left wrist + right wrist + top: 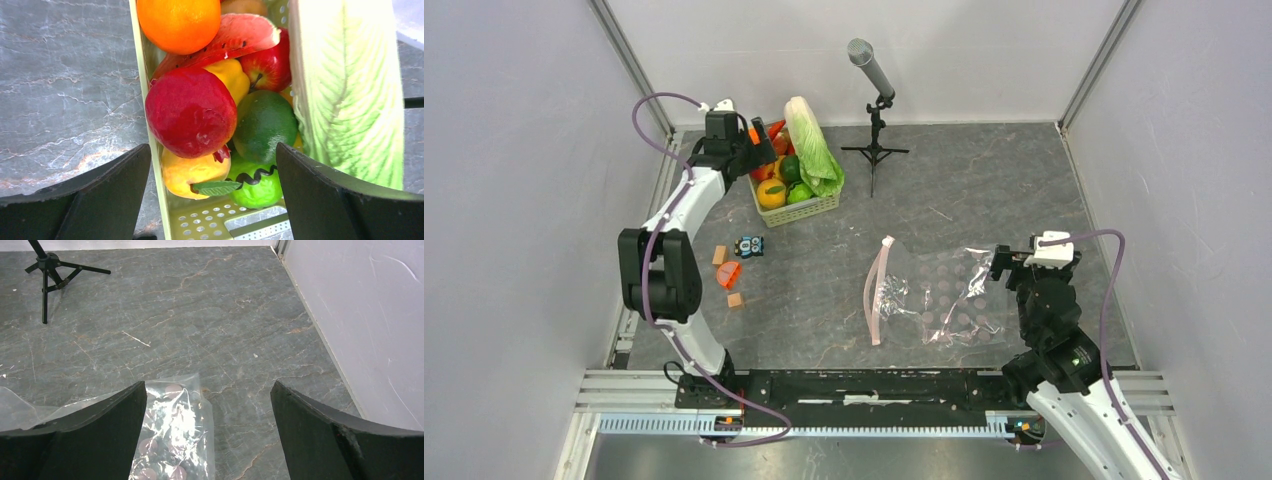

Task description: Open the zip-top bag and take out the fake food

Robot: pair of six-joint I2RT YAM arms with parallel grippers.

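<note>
The zip-top bag (934,295) lies flat on the table right of centre, with its pink zip strip (876,290) at the left end. My right gripper (1009,262) hovers open at the bag's right end; in the right wrist view the bag's corner (175,440) lies by the left finger, gripper (209,387) empty. My left gripper (759,158) stands open over the green basket (814,210). The fake food fills the basket: an orange (177,22), a red fruit (190,112), a dark green fruit (265,125) and a cabbage (350,90). The open left gripper (212,150) holds nothing.
A microphone on a small tripod (874,110) stands to the right of the basket. Two wooden blocks (719,255), an orange-red piece (729,274) and a small dark toy (749,246) lie near the left arm. Walls close off the left, right and back.
</note>
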